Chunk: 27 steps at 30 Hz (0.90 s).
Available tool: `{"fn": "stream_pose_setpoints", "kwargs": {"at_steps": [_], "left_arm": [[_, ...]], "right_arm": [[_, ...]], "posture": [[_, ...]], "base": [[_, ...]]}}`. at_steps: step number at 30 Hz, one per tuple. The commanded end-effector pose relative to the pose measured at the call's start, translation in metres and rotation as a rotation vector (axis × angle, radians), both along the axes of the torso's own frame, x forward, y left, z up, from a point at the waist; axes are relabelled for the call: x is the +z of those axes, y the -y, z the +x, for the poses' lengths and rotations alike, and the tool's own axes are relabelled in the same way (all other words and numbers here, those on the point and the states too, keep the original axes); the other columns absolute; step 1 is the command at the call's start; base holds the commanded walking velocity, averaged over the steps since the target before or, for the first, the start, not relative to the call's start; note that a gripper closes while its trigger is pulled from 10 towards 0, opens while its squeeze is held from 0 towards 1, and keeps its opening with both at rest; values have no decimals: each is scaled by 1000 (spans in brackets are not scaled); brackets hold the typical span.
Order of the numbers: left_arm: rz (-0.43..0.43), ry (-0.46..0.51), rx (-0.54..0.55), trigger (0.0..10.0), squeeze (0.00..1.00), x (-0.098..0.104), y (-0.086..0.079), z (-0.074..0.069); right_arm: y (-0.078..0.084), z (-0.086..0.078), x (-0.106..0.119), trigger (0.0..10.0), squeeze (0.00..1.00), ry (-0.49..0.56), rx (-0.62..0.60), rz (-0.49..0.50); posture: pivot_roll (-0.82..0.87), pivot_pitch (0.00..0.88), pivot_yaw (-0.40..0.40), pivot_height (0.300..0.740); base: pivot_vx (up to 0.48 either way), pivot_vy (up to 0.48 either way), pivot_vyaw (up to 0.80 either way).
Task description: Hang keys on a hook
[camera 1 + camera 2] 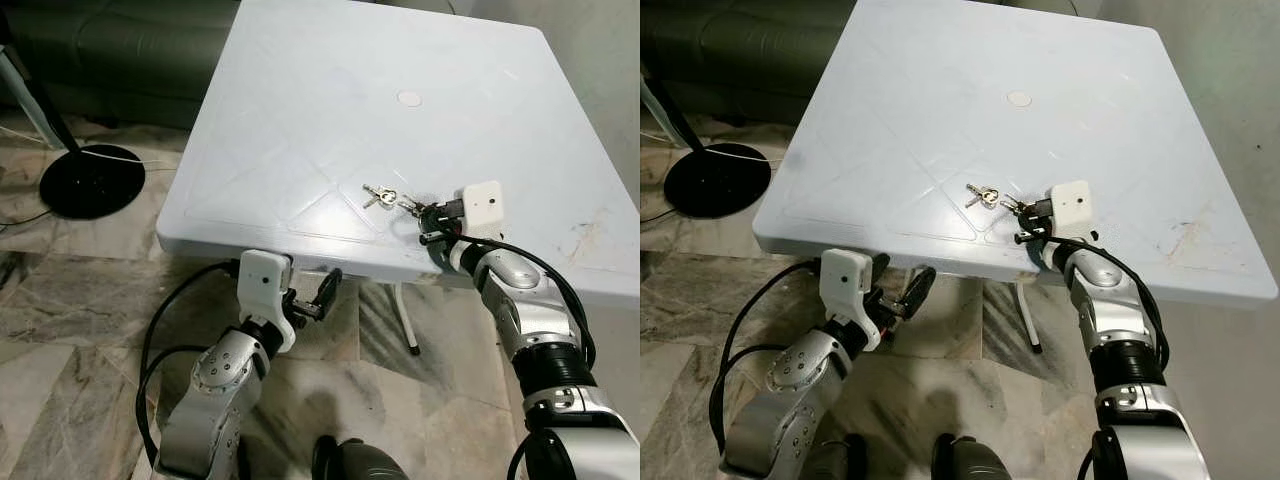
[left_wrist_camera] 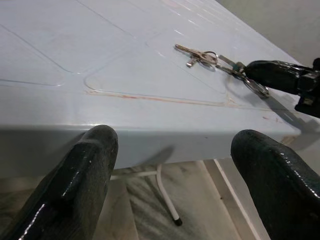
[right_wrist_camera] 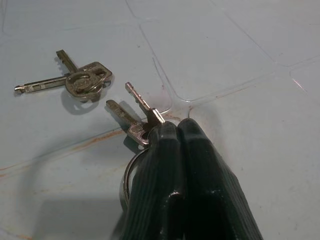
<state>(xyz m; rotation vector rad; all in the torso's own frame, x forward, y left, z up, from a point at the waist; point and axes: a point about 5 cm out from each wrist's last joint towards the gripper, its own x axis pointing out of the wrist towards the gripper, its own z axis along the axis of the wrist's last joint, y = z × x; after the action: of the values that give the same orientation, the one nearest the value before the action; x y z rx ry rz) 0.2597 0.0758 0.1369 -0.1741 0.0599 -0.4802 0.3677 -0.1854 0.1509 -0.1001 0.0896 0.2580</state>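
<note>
Robot pinches a key bunch at the near edge of a white table

The left gripper (image 1: 312, 296) hangs just below the table's (image 1: 330, 90) near edge, its fingers (image 2: 82, 180) spread wide and holding nothing; on the table top, close to that near edge, a loose pair of keys (image 3: 75, 80) lies flat; just beside it, the right gripper (image 3: 170, 135) rests low over the surface, fingers pressed together on the ringed keys (image 3: 131, 116), whose ring (image 3: 129, 175) shows beneath them.
</note>
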Motion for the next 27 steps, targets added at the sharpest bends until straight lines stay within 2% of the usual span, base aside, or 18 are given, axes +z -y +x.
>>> {"fn": "stream_pose_setpoints", "kwargs": {"at_steps": [1, 11, 20, 23, 27], "left_arm": [[-5, -13, -1, 10000, 0, -3, 3, -1], [-1, -14, 13, 10000, 0, -3, 2, 0], [-1, -15, 23, 10000, 0, -3, 1, 1], [-1, -14, 26, 10000, 0, -3, 1, 2], [-2, -8, 29, 10000, 0, -2, 1, 4]], "right_arm": [[8, 0, 5, 0, 0, 34, -22, 4], [12, 3, 19, 0, 0, 121, -77, 121], [15, 6, 26, 0, 0, 159, -101, 112], [16, 7, 30, 0, 0, 172, -118, 178], [16, 8, 34, 0, 0, 208, -130, 170]], "posture": [[30, 199, -154, 740], [35, 206, -154, 740], [40, 205, -156, 740], [40, 199, -156, 740], [41, 192, -156, 740]], "base": [[0, 0, 0], [0, 0, 0], [0, 0, 0], [0, 0, 0], [0, 0, 0]]}}
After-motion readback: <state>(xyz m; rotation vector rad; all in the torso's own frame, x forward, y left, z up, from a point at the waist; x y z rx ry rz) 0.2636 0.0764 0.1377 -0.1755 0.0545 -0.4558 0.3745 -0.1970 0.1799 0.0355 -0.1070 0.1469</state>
